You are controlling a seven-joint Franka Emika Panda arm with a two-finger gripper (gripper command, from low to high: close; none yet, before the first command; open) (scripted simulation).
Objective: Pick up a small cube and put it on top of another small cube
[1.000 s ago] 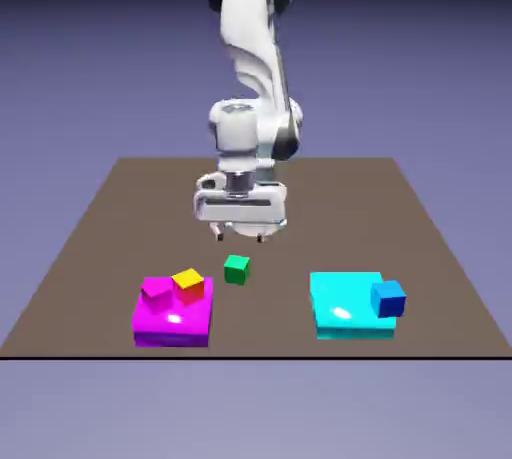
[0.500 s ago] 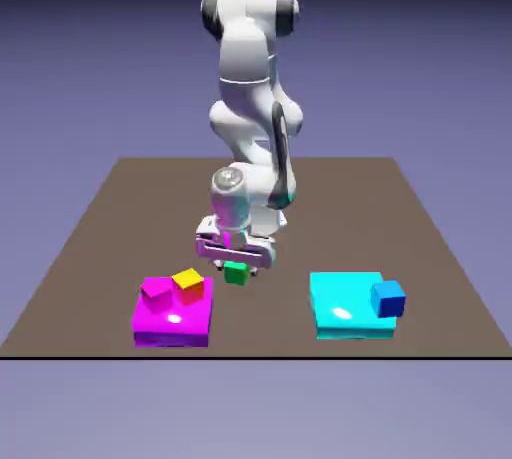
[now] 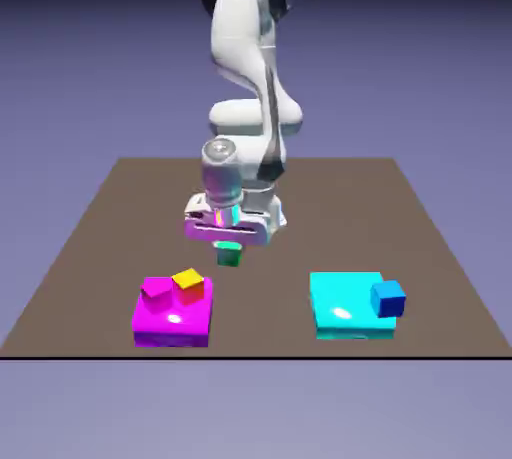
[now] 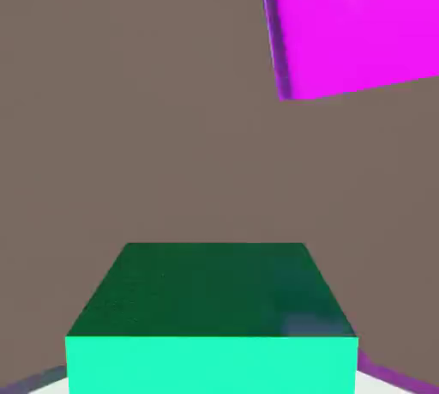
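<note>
The small cube (image 3: 230, 258), plain green, hangs just above the brown table (image 3: 120, 217) with my gripper (image 3: 229, 249) shut on it. In the hand view the small cube (image 4: 212, 324) fills the bottom middle and hides my fingertips. A flat magenta block (image 3: 175, 322) lies toward the exterior view's left and front of the gripper. It carries a small magenta cube (image 3: 156, 293) and a yellow cube (image 3: 188, 285). A corner of the magenta block (image 4: 351, 19) shows at the hand view's top right.
A flat cyan block (image 3: 340, 307) lies at the exterior view's front right, with a small blue cube (image 3: 388, 298) at its right edge. The table's front edge runs just below both flat blocks.
The gripper came down over the green cube, shut on it, and has now lifted it slightly off the table, drifting toward the exterior view's left.
</note>
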